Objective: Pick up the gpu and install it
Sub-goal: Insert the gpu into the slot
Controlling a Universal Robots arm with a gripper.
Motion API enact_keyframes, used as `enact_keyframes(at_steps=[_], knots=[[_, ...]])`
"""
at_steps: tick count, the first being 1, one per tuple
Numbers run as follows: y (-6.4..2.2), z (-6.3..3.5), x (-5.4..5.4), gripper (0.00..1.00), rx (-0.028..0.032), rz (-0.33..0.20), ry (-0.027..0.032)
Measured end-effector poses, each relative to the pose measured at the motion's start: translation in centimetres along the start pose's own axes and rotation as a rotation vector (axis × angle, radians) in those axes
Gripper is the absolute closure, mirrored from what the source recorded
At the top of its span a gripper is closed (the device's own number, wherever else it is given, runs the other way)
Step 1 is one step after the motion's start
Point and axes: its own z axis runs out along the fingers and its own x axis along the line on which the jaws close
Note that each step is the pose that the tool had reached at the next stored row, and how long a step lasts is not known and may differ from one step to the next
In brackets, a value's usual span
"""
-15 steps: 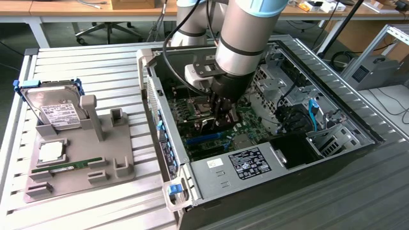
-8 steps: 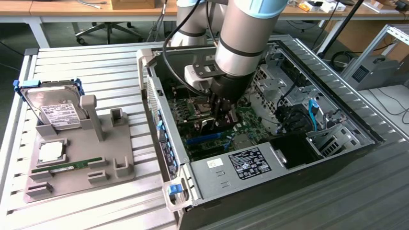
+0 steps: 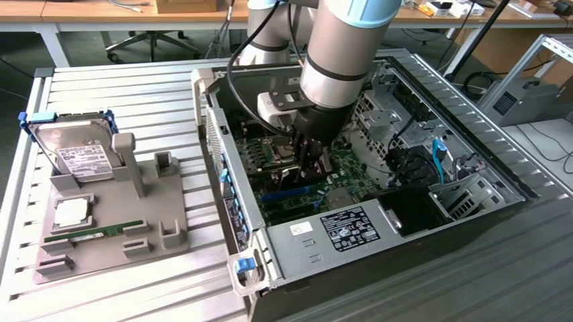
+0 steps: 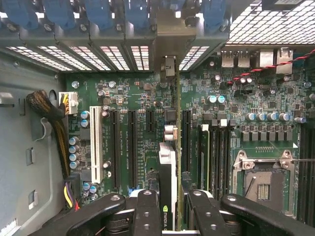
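Note:
My gripper [image 3: 307, 166] is down inside the open computer case [image 3: 501, 168], over the green motherboard [image 3: 336, 176]. It is shut on the gpu [image 4: 168, 162], which appears edge-on in the wrist view, upright between the two black fingers [image 4: 147, 212]. The card runs along the row of black expansion slots [image 4: 132, 142], and its silver end bracket [image 4: 168, 46] reaches the case's rear slot openings. Whether its edge sits in a slot I cannot tell. In the exterior view the gpu [image 3: 302, 180] is a dark sliver under the fingers.
A grey fixture [image 3: 107, 228] at the exterior view's left holds a silver hard drive [image 3: 76, 153], a processor chip [image 3: 72, 212] and a memory stick [image 3: 94, 232]. Inside the case are a white slot [image 4: 96, 142], a cable bundle [image 4: 49, 115] and the processor socket [image 4: 263, 183].

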Motion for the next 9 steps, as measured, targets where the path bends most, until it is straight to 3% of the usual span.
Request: enact_keyframes(at_steps=[9], knots=[[0.22, 0.07, -0.02, 0.73, 0.0001, 0.000, -0.0002]])
